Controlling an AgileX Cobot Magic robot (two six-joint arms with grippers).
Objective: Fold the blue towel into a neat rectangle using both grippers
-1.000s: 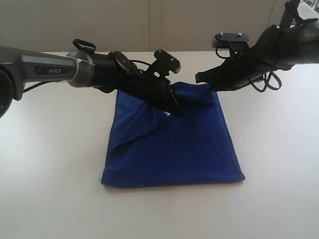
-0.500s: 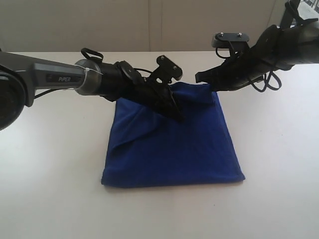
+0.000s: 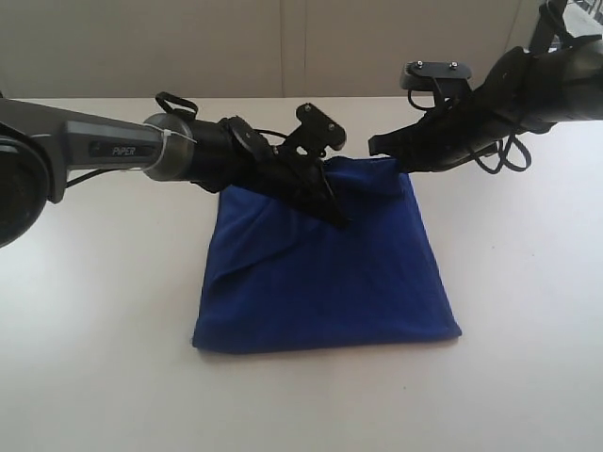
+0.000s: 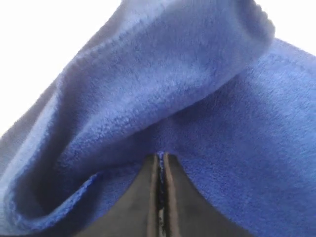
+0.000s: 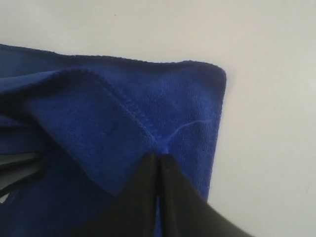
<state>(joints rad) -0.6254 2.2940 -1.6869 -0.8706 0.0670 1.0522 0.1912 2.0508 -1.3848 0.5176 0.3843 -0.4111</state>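
Observation:
The blue towel [image 3: 325, 278] lies folded on the white table, with its far edge bunched up. My left gripper [image 3: 336, 218] reaches across the towel's far left part, and its jaws are shut on a raised fold of the blue towel [image 4: 197, 89]. The left gripper [image 4: 160, 159] shows a thin strip of blue pile between its fingertips. My right gripper [image 3: 379, 147] holds the far right corner lifted off the table. In the right wrist view the right gripper [image 5: 159, 158] is shut on the blue towel [image 5: 123, 113] beside a stitched hem.
The white table [image 3: 104, 311] surrounds the towel on all sides. A pale wall [image 3: 283, 47] runs behind the table's far edge. The left arm [image 3: 122, 149] stretches low over the table's far left.
The left gripper has closed onto the towel's raised fold after standing wider a moment ago, and its arm has shifted slightly. The right gripper has stayed where it was.

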